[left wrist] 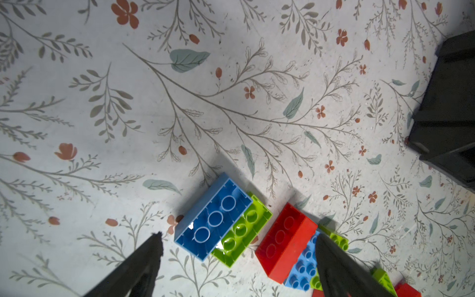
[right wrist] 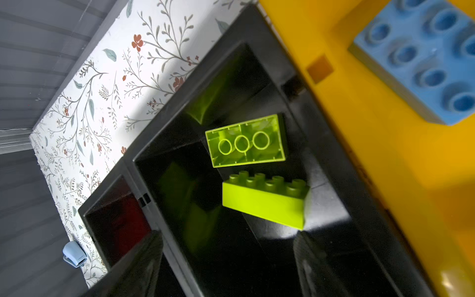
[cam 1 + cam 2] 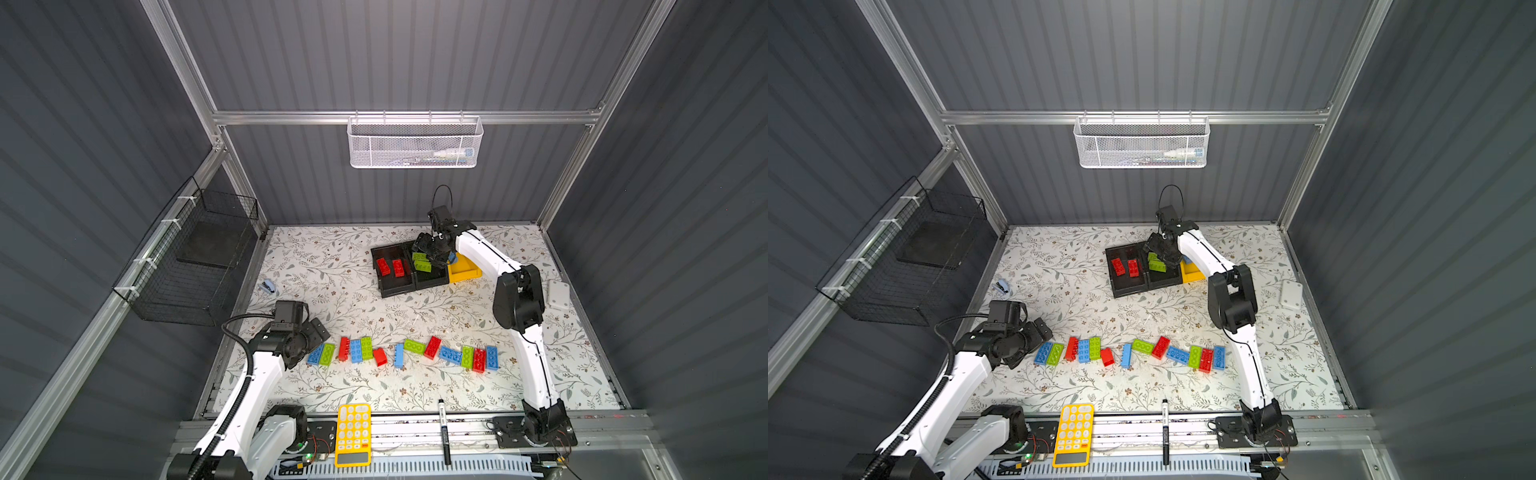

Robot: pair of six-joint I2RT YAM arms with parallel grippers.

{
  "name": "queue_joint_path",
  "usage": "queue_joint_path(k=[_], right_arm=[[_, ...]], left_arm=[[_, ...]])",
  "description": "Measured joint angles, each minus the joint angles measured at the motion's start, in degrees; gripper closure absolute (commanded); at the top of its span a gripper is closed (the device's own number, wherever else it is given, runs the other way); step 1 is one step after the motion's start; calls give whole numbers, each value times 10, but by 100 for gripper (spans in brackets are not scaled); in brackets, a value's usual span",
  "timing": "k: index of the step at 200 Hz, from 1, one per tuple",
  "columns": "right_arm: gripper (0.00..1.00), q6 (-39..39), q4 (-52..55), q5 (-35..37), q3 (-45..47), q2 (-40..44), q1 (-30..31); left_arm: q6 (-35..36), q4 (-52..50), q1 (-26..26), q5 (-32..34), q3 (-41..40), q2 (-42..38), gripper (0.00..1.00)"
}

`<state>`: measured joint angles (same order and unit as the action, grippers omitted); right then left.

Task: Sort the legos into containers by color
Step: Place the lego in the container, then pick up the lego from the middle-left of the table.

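Step in hand: green drop-off, I'd say. The right gripper point(image 2: 228, 239) hangs over the middle black bin point(image 3: 432, 279) with its jaws apart and nothing between them. Two green bricks point(image 2: 246, 141) sit inside that bin, one studs-down and the other point(image 2: 264, 203) studs-up.

The left gripper point(image 1: 237, 236) is also spread wide and empty, low at the left end of the brick row on the table point(image 3: 332, 266). The end blue brick point(image 1: 213, 217) and the green brick point(image 1: 241, 231) touching it lie between its fingers.

Next move, my guess: close the left gripper on that blue brick alone and carry it to the yellow bin point(image 3: 463, 272). The touching green one could drag along.

Counts:
- Three bins.
- Left black bin point(image 3: 395, 286): two red bricks point(image 3: 383, 266).
- Yellow bin: one blue brick visible point(image 2: 421, 56).
- Loose on the table: thirteen, namely five blue, four green and four red.
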<state>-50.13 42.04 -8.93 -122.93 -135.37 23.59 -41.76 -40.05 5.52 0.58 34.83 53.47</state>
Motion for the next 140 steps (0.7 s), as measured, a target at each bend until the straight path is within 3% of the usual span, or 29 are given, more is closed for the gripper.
queue_joint_path(k=[34,104,140], right_arm=[[18,0,-2,-1,22,23,-7],[18,0,-42,3,156,183,-50],[19,0,-58,3,205,203,-65]], left_arm=[[-24,-6,0,-7,-15,-4,2],[-45,-7,0,-10,-19,9,1],[-84,-7,0,-21,-26,23,2]])
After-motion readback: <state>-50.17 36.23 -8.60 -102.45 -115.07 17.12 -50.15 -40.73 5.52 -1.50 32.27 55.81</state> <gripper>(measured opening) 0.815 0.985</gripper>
